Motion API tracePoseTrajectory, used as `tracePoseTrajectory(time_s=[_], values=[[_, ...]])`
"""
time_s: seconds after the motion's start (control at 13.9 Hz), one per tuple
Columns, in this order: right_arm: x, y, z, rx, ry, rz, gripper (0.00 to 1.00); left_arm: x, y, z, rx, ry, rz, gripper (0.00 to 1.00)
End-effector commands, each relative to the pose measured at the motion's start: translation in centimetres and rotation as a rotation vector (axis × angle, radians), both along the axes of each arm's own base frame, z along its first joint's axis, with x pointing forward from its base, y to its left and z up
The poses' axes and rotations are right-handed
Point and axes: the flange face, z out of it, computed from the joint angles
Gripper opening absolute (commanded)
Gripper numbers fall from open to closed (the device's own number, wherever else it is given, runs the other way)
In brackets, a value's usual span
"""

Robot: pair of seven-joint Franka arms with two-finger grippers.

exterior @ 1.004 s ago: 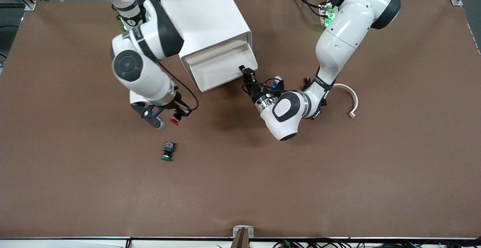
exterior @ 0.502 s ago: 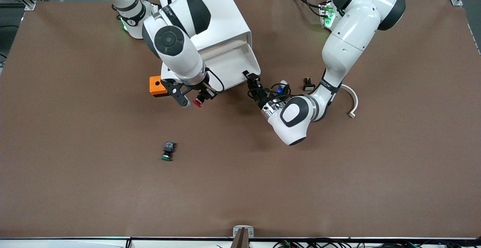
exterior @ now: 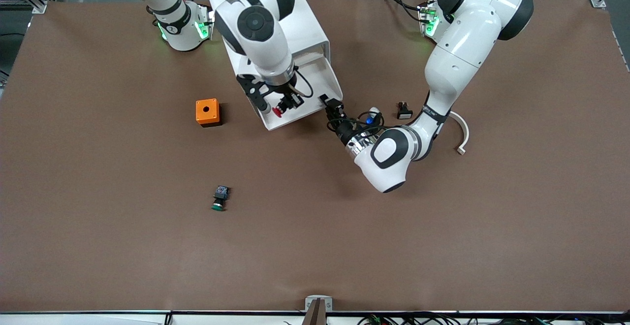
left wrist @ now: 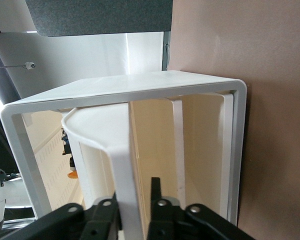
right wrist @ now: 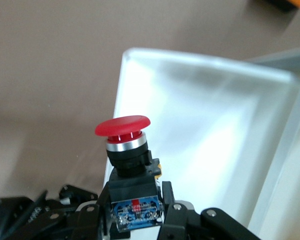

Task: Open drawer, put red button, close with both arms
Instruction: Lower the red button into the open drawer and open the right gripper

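Note:
The white cabinet (exterior: pixel 275 24) stands near the arms' bases, with its drawer (exterior: pixel 307 99) pulled open. My right gripper (exterior: pixel 284 104) is shut on the red button (exterior: pixel 277 112) and holds it over the open drawer, near the drawer's front wall. In the right wrist view the button (right wrist: pixel 123 126) stands cap-up between the fingers (right wrist: pixel 176 212) of the right gripper (right wrist: pixel 135 202), above the white drawer floor (right wrist: pixel 215 125). My left gripper (exterior: pixel 332 106) is opening around the drawer's front wall at its corner. In the left wrist view the left gripper (left wrist: pixel 134 189) straddles that wall (left wrist: pixel 124 165).
An orange box with a hole (exterior: pixel 207 112) sits on the table beside the cabinet, toward the right arm's end. A green-capped switch (exterior: pixel 219 199) lies nearer the front camera. A small black part (exterior: pixel 403 112) and a white curved piece (exterior: pixel 461 130) lie by the left arm.
My right arm has carried the red button from over the table near the orange box to over the open drawer. My left gripper has drawn the drawer out a little more.

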Motion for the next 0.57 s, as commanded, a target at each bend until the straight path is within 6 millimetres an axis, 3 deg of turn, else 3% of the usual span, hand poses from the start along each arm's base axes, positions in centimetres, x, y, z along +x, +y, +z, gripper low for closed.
tracePoseTrajectory(time_s=[0.0, 0.14, 0.5], values=[[-2.7, 1.4, 0.2, 0.008, -0.014, -0.050, 0.00, 1.7, 1.8, -0.2, -0.088, -0.050, 0.031, 0.74], [-3.8, 2.6, -0.5, 0.001, -0.031, -0.066, 0.00, 2.6, 2.4, 0.6, -0.207, -0.130, 0.034, 0.98], [-5.8, 5.5, -4.1, -0.029, -0.070, -0.106, 0.00, 6.3, 3.6, 4.1, -0.524, -0.406, 0.043, 0.99]])
